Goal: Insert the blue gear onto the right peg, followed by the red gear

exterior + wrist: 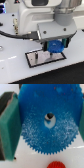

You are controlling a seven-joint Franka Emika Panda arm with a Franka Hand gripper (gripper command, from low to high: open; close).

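The blue gear (54, 46) is held in my gripper (55, 46) just above the dark-edged baseplate (37, 61). In the wrist view the blue gear (47, 120) fills most of the frame, toothed rim showing, with a dark peg tip in its centre hole (49, 117). My teal finger pads (8, 128) press on its two sides. The red gear (55, 164) shows only as a small red piece at the frame edge, beyond the blue gear's rim. The red gear is hidden in the exterior view.
The baseplate lies on a white table (15, 70). A black cable (15, 35) runs across the exterior view's left. The arm's white body (45, 15) fills the upper part of that view.
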